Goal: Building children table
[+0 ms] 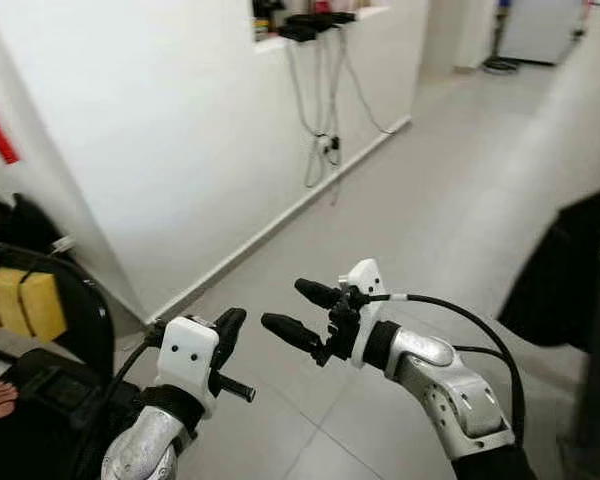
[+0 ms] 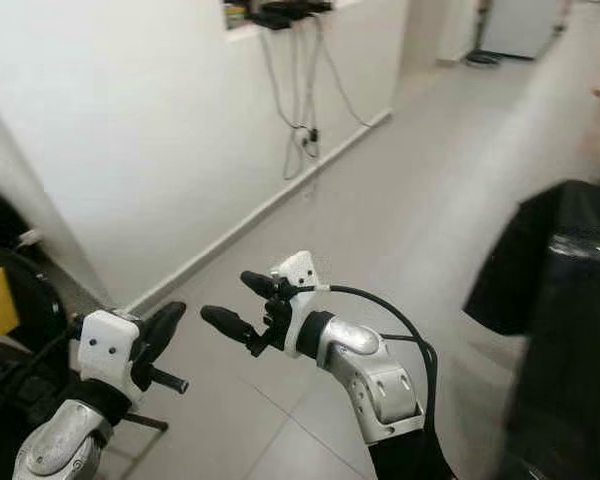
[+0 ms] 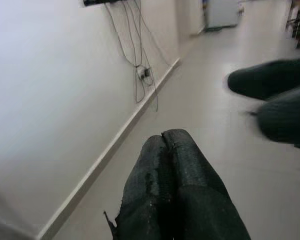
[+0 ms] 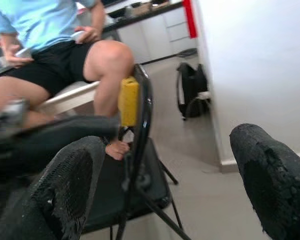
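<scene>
Grey floor (image 1: 400,230) stretches ahead with no children table parts to be seen, so neither arm is nearer. Left gripper (image 1: 232,352) is pressed closed and empty; right gripper (image 1: 298,310) is spread, empty.

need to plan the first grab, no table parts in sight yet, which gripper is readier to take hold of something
Right, tentatively. The right gripper is open with nothing between its fingers, held out over the floor. The left gripper has its fingers pressed shut, so it would need opening first.

White wall (image 1: 160,150) with baseboard, cables (image 1: 320,110) hanging from a ledge, grey tiled floor (image 1: 420,200), black chair (image 4: 140,150), backpack (image 4: 190,90) against wall.
</scene>
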